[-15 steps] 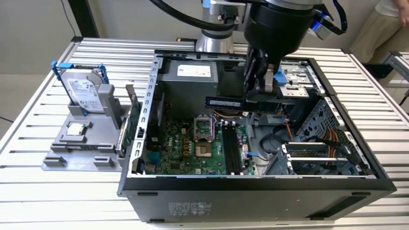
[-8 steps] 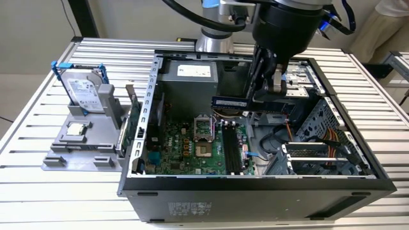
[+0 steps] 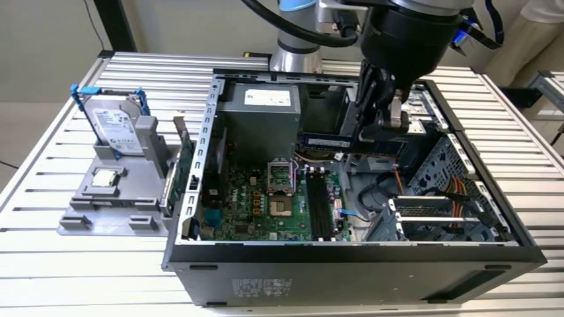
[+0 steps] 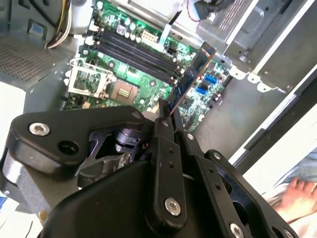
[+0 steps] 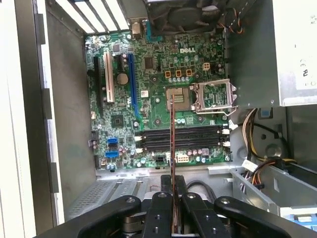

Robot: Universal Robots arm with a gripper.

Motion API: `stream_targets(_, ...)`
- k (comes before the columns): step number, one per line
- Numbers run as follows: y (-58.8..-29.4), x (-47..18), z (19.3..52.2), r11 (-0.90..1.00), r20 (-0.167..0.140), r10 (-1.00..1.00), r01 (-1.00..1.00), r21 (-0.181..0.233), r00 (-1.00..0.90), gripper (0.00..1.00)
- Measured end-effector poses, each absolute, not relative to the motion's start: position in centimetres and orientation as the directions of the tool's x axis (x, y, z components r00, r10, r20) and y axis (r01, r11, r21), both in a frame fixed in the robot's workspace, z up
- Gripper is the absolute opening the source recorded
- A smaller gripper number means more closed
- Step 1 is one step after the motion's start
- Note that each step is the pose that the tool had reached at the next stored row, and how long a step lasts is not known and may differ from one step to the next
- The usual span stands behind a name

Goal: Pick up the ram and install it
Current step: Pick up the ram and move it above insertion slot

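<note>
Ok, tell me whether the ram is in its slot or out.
Out: the gripper holds the ram above the motherboard, and the dark slots are empty.

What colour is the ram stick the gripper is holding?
The ram is blue, clearest in the exterior view.

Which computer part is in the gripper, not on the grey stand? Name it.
The long thin blue ram stick, held in the black gripper over the open case; the silver hard drive and square CPU chip sit on the grey stand.
</note>
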State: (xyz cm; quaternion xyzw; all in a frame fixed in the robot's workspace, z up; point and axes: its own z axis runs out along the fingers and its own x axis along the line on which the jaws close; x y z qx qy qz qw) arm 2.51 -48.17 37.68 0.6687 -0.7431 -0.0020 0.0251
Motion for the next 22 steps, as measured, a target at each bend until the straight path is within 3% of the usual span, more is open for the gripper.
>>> stream_targets(22,-48.18,3.59,37.66,0.106,0.035,-0.994,-0.994,0.037,-0.104,0.00)
